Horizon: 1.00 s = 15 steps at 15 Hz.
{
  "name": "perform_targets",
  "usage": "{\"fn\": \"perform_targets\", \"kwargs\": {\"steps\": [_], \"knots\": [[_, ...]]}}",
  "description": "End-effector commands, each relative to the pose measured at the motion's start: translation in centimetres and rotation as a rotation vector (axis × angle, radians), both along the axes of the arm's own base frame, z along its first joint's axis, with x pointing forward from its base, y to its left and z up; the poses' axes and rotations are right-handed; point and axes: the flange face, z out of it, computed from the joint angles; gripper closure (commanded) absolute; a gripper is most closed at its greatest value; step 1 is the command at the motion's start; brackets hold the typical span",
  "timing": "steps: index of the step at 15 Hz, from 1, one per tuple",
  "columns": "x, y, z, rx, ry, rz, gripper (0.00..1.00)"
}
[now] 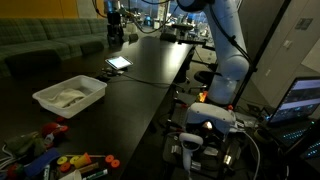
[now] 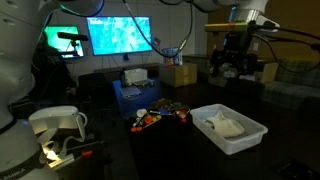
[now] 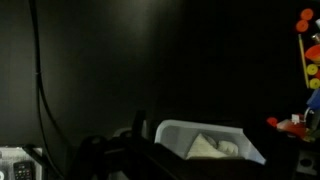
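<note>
The claw hangs open in the air; the white bin of pale cloth sits nearest.

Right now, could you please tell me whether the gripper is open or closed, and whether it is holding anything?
Gripper: open, holding nothing; it hangs in the air past the white bin.

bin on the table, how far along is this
Done: a white wad lies in the bin. In hand: nothing. The gripper hangs open and empty, high over the table, clear of the bin. Left: the toys lie heaped beside the bin, and the gripper touches none of them.
</note>
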Motion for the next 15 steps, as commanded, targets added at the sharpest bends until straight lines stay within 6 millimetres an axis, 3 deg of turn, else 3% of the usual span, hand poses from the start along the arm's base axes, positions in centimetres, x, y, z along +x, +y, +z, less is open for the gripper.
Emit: {"fn": "perform_targets", "kwargs": {"steps": [1, 6, 13, 14, 15], "knots": [[-4.7, -0.8, 0.7, 0.081, 0.015, -0.031, 0.0], [-9.7, -4.0, -0.5, 0.113, -0.022, 0.017, 0.0], [-16.5, -8.9, -4.4, 0.039, -0.22, 0.126, 0.0], [-13.4, -8.6, -4.3, 0.053, -0.15, 0.092, 0.0], [-14.4, -9.1, -4.9, 0.046, -0.169, 0.101, 0.0]]}}
